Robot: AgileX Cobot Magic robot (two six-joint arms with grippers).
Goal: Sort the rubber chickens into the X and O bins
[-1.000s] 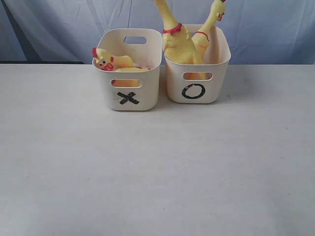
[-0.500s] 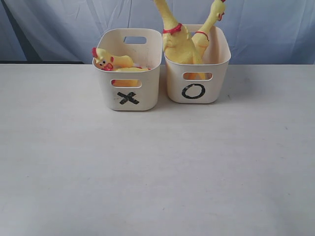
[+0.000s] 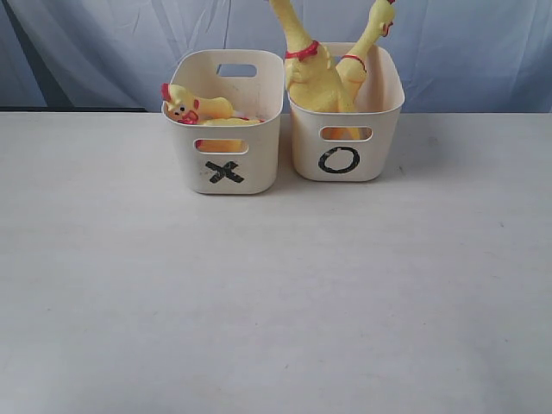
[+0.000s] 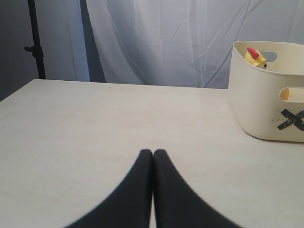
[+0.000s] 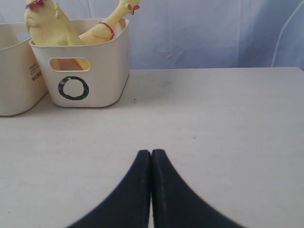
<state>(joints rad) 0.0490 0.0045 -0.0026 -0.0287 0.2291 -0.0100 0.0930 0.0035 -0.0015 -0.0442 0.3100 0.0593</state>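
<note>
Two cream bins stand side by side at the back of the table. The X bin (image 3: 226, 172) holds the loose chicken head (image 3: 181, 104) and a yellow body (image 3: 226, 122) lying low inside. In the O bin (image 3: 341, 161) two long chickens (image 3: 312, 78) stand upright, necks poking above the rim. Neither arm shows in the exterior view. My left gripper (image 4: 153, 153) is shut and empty over bare table, well short of the X bin (image 4: 268, 109). Also shut and empty, my right gripper (image 5: 151, 153) hangs far back from the O bin (image 5: 80, 71).
A pale blue-grey curtain (image 3: 112, 43) hangs behind the table. A black stand pole (image 4: 35, 42) rises at the table's far corner in the left wrist view. The white table (image 3: 276, 293) stretches wide in front of the bins.
</note>
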